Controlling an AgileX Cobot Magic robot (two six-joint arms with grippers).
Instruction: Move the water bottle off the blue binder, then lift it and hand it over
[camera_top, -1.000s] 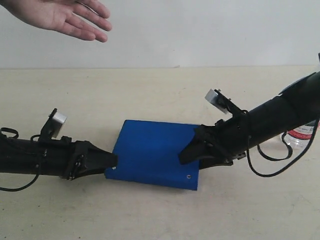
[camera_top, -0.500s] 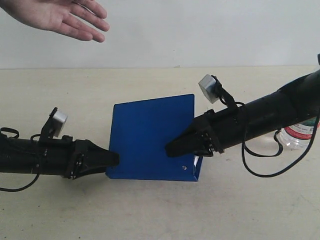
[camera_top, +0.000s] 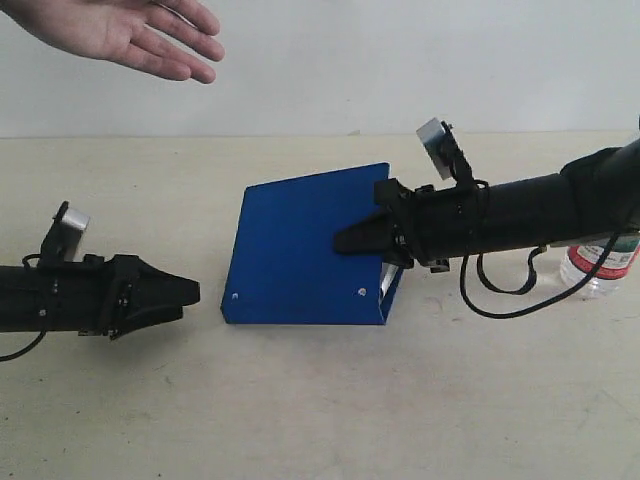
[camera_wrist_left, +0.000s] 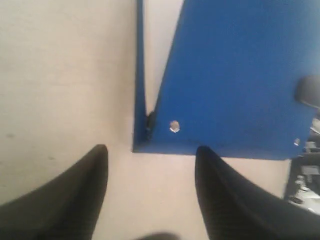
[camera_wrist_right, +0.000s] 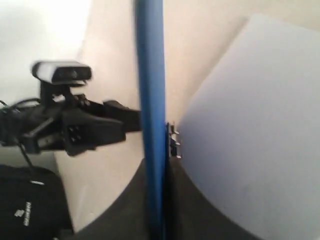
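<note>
Far right of the pale bench (camera_top: 320, 420): small clear plastic water bottle (camera_top: 598, 268) with a red and white label, upright, top hidden behind the right arm. Off the flat, bright blue ring binder (camera_top: 300, 250) and well apart from it, with that arm in between.

At mid-bench, the binder itself, front cover raised and tilted, spine edge down on the bench. Near that edge, two silver rivets (camera_top: 234, 296); under the lifted side, a sliver of white pages (camera_top: 388, 284).

Clamped on the cover's raised right edge: black right gripper (camera_top: 352, 240), seen from the right wrist with one finger on each face of the blue sheet.

Low on the left, level with the bench: black left gripper (camera_top: 188, 292), jaws spread wide with nothing between, pointed at the binder's near left corner, close but not touching.

Above, at the top left corner: bare human hand (camera_top: 130, 35), palm open, fingers extended.
</note>
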